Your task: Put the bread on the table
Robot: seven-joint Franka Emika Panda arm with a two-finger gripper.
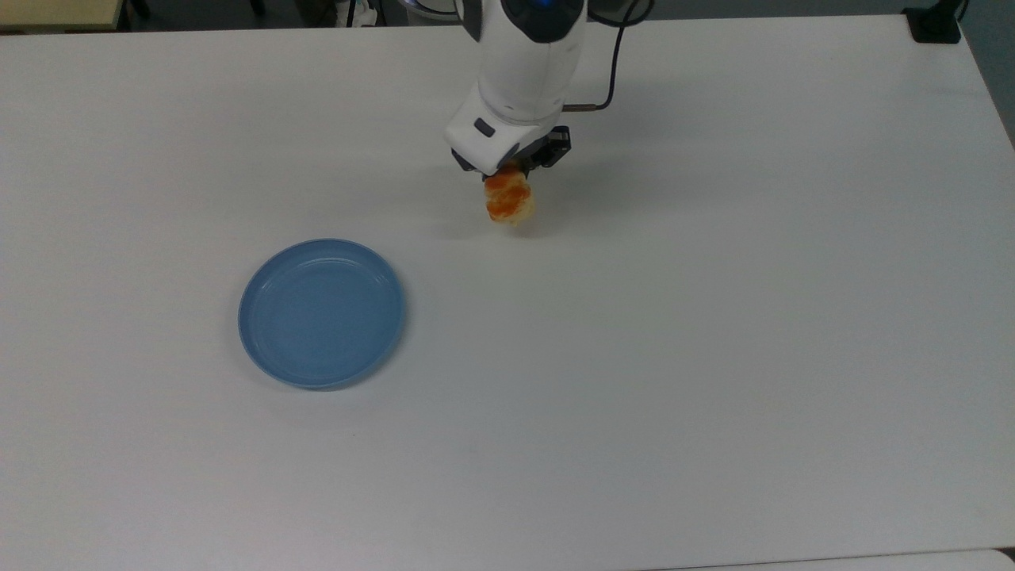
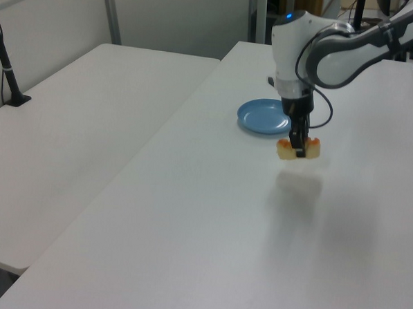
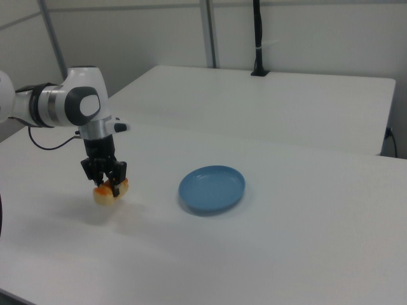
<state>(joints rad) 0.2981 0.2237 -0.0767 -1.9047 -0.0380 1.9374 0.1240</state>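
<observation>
I have the bread (image 1: 509, 201) off the plate (image 1: 321, 313) and pinched in the gripper (image 1: 511, 170), hanging in the upper middle of the top view, well apart from the plate at lower left. What's left is lowering it onto the table (image 1: 714, 317) and letting go (it looks clear of the surface, though I can't be sure). The bun sits directly under the fingers, clamped across its middle.

From the top view we look straight down on the table (image 1: 714, 357). Our left and right views look slantwise across it from opposite sides, sharing the blue plate (image 2: 264, 117).
</observation>
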